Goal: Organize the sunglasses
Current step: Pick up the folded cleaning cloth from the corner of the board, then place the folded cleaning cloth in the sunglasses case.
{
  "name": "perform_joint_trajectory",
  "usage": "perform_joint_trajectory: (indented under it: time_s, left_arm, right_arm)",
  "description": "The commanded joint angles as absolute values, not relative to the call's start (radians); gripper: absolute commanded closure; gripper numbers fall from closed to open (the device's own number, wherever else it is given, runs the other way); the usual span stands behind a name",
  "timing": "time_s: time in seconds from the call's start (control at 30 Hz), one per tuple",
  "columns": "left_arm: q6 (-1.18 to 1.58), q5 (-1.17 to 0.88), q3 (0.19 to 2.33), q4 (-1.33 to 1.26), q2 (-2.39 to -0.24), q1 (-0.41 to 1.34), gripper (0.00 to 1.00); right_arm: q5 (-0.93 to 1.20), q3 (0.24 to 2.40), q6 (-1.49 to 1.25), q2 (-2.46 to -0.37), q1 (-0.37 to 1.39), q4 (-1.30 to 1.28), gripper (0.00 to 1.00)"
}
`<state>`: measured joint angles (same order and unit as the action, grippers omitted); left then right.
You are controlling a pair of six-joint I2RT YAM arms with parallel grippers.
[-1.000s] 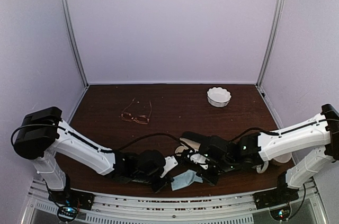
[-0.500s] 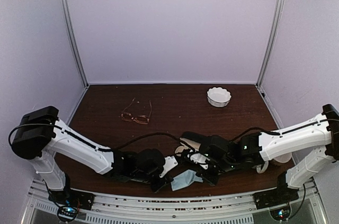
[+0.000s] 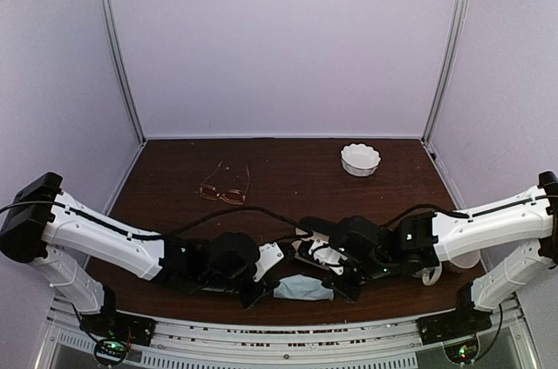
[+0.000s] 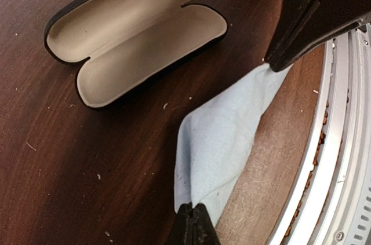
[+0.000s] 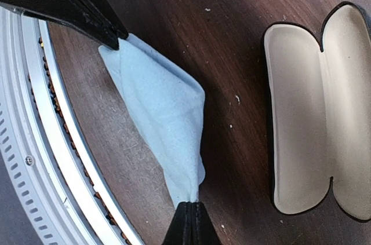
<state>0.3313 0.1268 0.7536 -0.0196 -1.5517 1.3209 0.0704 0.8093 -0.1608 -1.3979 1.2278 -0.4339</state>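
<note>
— Just in front of the case (image 4: 139, 36), what's there?
— A blue cloth (image 4: 223, 135), over the near edge of the table (image 3: 288, 168). The left gripper (image 4: 193, 216) is clenched on one corner, and the right gripper (image 5: 189, 207) is pinching the opposite corner. The cloth is stretched between them.
— And the case itself?
— It lies open on the wood with its cream lining up, close behind the cloth.
— Where are the glasses?
— A copper-framed pair (image 3: 225, 187) lies well beyond the case, off to its left, and neither arm is touching it. A white bowl (image 3: 360, 160) sits farther back still, to the case's right.
</note>
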Motion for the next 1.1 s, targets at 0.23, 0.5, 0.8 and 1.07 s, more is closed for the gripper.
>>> perform_joint_trajectory:
  time_s: [0.23, 0.5, 0.8, 1.07]
  left_arm:
    - [0.319, 0.180, 0.784, 0.032, -1.506, 1.312, 1.00]
    - [0.309, 0.184, 0.812, 0.043, -1.521, 1.292, 1.00]
    - [0.269, 0.134, 0.884, 0.077, -1.575, 1.235, 1.00]
    - [0.231, 0.057, 0.950, 0.090, -1.645, 1.175, 1.00]
  right_arm:
    - [0.048, 0.851, -0.161, -1.354, 1.229, -0.468, 1.00]
    - [0.005, 0.864, -0.171, -1.368, 1.229, -0.475, 1.00]
    - [-0.035, 0.862, -0.194, -1.390, 1.195, -0.478, 1.00]
    - [-0.038, 0.862, -0.185, -1.424, 1.150, -0.482, 1.00]
